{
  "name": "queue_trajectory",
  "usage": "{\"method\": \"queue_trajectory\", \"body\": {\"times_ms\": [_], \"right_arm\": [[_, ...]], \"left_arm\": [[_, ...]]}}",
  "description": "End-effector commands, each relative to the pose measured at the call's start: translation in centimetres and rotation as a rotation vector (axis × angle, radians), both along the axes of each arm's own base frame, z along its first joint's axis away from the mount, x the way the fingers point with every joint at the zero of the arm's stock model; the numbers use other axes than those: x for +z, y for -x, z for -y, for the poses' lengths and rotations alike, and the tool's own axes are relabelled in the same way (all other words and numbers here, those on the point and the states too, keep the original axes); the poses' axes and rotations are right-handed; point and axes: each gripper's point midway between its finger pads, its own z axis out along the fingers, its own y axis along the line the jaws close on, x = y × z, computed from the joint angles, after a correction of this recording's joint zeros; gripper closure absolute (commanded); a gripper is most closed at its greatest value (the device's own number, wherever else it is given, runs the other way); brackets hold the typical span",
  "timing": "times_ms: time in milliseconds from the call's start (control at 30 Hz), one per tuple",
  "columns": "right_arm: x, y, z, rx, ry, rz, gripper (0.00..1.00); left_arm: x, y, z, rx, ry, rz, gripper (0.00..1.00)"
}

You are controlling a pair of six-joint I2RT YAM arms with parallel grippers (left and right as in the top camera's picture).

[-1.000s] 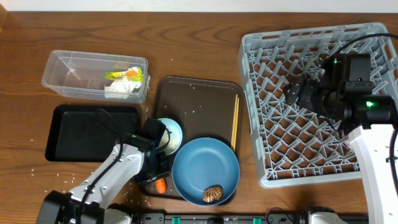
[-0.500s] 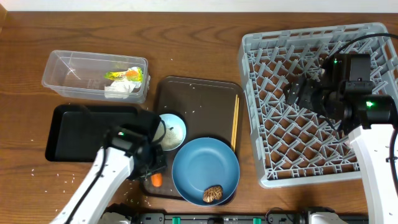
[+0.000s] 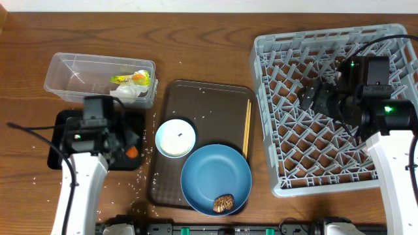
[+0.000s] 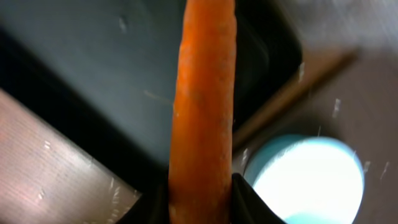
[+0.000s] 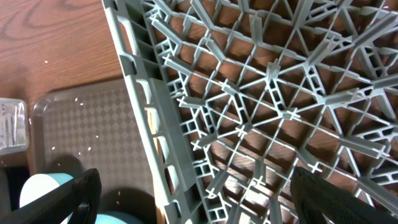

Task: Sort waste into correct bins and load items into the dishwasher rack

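Carrot (image 4: 202, 106) in left pincer (image 4: 200, 198) over black tray (image 3: 57, 153)

The orange carrot (image 4: 202, 112), clamped in the left pincer (image 4: 200, 200), hangs above the shallow black tray (image 3: 65, 119).

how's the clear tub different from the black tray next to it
The clear tub is see-through and deep-walled; the black tray is opaque and shallow. The clear tub holds a wrapper and crumpled paper; the black tray looks bare where visible, with the carrot held over it by the left tool. Both are rectangular, similar in footprint.
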Motion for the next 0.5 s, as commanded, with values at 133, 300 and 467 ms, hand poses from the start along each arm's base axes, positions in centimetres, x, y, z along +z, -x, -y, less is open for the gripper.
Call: {"method": "queue_trajectory", "body": {"times_ms": [133, 300, 467], "right_arm": [[-0.2, 0.1, -0.2, -0.001, 0.001, -0.011, 0.09], [-0.2, 0.1, -0.2, -0.001, 0.001, -0.011, 0.09], [-0.2, 0.2, -0.2, -0.001, 0.001, -0.015, 0.09]], "left_arm": [[-4.4, -0.8, -3.0, 0.337, 0.060, -0.078, 0.74], [-7.2, -0.7, -2.8, 0.348, 0.077, -0.170, 0.74], [-6.1, -1.8, -1.1, 0.216, 0.159, -0.133, 0.39]]}}
